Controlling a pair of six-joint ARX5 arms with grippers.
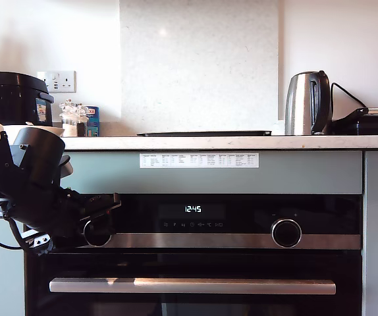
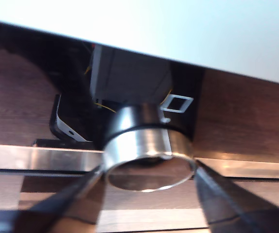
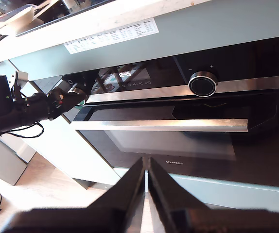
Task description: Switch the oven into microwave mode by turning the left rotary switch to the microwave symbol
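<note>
The oven [image 1: 202,262] has a black glass front, a steel strip, a long bar handle [image 1: 192,286] and a display [image 1: 193,209] reading 12:45. At the exterior view's left, my first gripper [image 1: 101,226] covers most of the left rotary switch [image 1: 97,232]. Close up, the silver-rimmed switch [image 2: 144,141] sits below a square outline [image 2: 177,103], and my first gripper [image 2: 148,167] is shut on it, with dark fingers [image 2: 66,199] pressing its rim from both sides. My second gripper [image 3: 147,167] hangs shut and empty, well back from the oven [image 3: 188,141].
The like knob [image 1: 286,233] with minus and plus marks sits at the exterior view's right. On the worktop [image 1: 242,142] stand a steel kettle [image 1: 307,102], a black cooker [image 1: 19,97] and a flat hob [image 1: 205,133]. A white label strip [image 1: 199,160] lies above the oven.
</note>
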